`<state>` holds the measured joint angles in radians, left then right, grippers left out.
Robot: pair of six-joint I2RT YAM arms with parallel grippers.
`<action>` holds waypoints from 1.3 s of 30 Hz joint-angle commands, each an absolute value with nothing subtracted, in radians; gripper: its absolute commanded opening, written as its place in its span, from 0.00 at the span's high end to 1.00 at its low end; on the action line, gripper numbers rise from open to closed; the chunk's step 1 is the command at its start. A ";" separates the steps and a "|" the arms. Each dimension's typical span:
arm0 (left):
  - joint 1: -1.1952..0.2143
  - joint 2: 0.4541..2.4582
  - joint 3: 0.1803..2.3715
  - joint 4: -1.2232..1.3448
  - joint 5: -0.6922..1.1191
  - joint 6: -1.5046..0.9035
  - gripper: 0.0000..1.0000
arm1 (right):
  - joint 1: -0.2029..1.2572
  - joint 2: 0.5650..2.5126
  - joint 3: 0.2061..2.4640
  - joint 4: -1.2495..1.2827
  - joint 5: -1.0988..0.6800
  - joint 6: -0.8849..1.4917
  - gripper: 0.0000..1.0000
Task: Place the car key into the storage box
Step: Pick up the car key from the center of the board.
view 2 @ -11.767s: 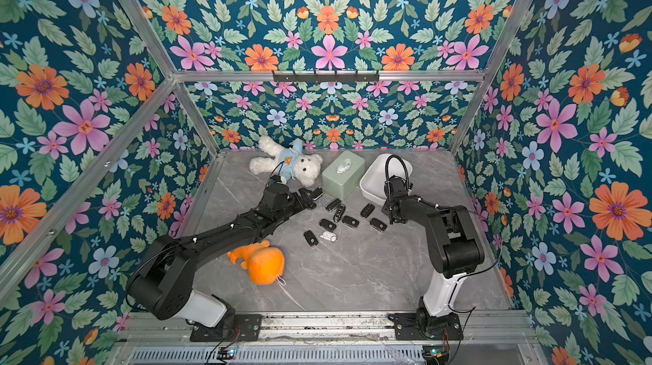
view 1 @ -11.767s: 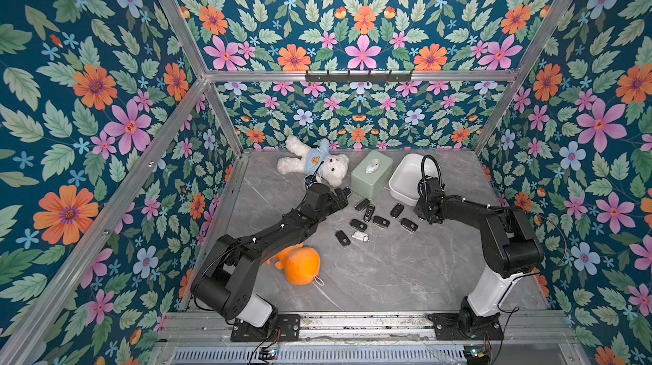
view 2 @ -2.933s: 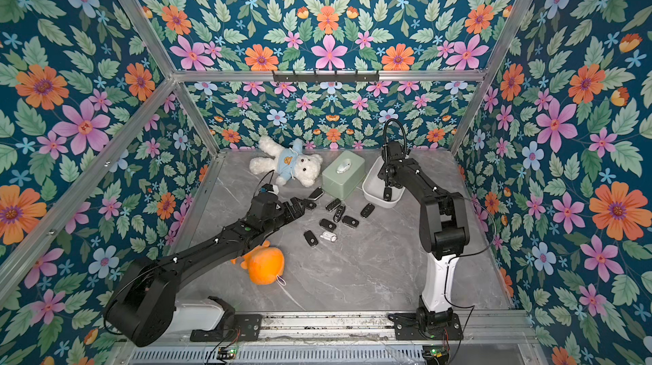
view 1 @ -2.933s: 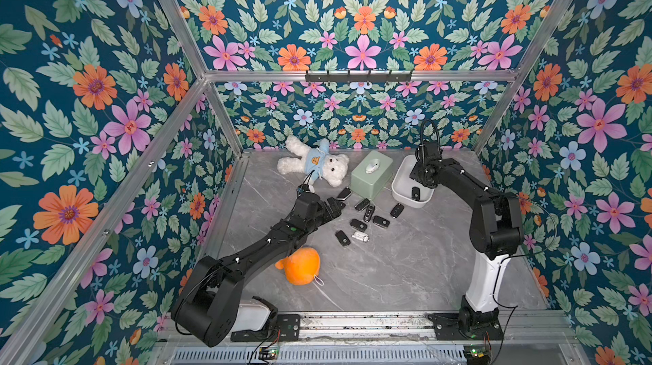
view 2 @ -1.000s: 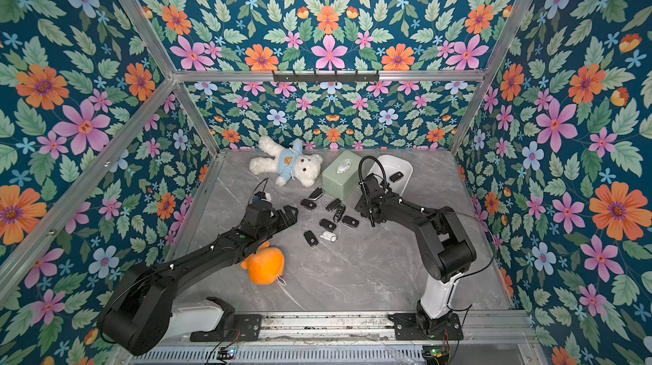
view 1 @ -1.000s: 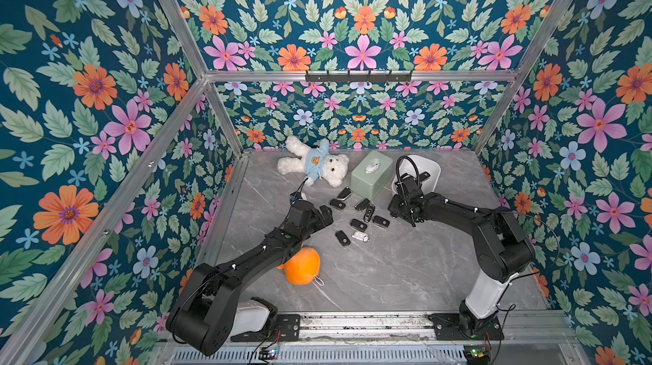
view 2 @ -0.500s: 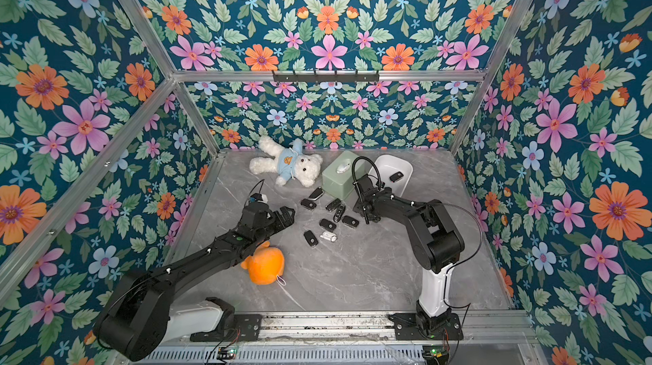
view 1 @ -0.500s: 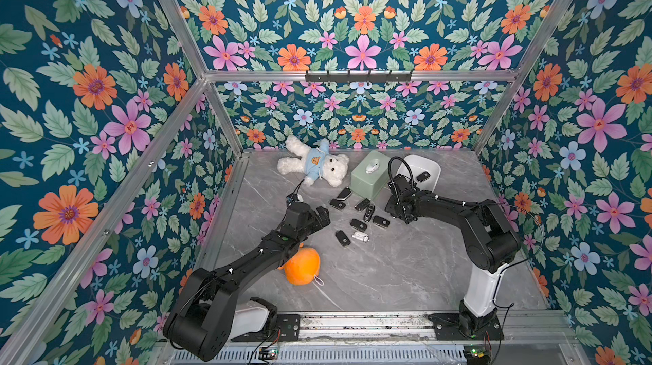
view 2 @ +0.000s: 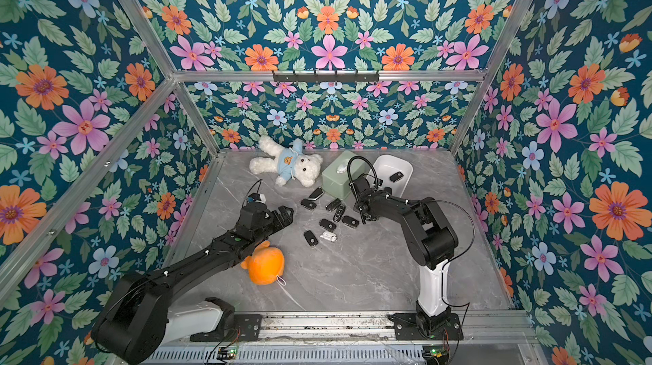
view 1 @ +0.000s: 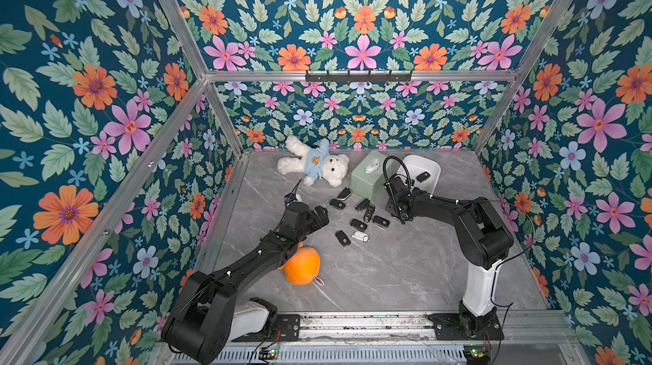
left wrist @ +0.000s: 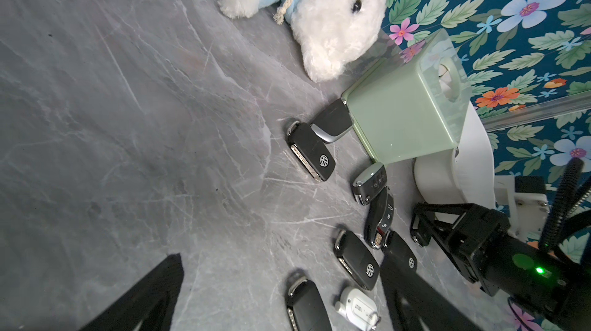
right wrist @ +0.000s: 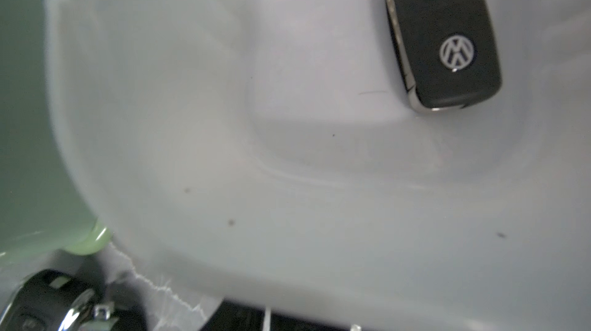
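The white storage box stands at the back right with one black car key lying inside, seen close in the right wrist view as a key on the box floor. My right gripper points down at the table just in front of the box, over another black car key whose end shows by its fingers. How far its jaws are closed is hidden. Several more keys lie on the grey table left of it. My left gripper hovers open and empty left of the keys.
A pale green box stands against the storage box's left side. A white teddy bear lies at the back. An orange plush rests beside my left arm. A white tag lies among the keys. Floral walls enclose the table.
My right gripper has shifted slightly left and lowered onto the key in front of the box. The left gripper has drawn back a little from the keys, staying open.
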<state>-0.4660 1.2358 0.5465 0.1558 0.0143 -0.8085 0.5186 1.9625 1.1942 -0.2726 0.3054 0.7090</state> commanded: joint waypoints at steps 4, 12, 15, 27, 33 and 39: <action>-0.462 1.226 0.563 0.137 0.003 -0.800 0.00 | 0.518 1.971 1.188 -0.379 0.218 0.709 0.65; -0.460 1.224 0.596 0.125 0.007 -0.800 0.00 | 0.518 1.877 1.201 -0.367 0.176 0.687 0.69; -0.459 1.228 0.609 0.121 0.014 -0.800 0.00 | 0.518 1.824 1.184 -0.334 0.132 0.681 0.69; -0.457 1.277 0.660 0.120 0.034 -0.805 0.00 | 0.511 1.685 1.178 -0.271 0.060 0.666 0.68; -0.457 1.313 0.695 0.117 0.038 -0.795 0.00 | 0.471 1.666 1.203 -0.262 0.072 0.642 0.69; -0.456 1.338 0.720 0.109 0.036 -0.789 0.01 | 0.393 1.631 1.216 -0.246 0.061 0.617 0.68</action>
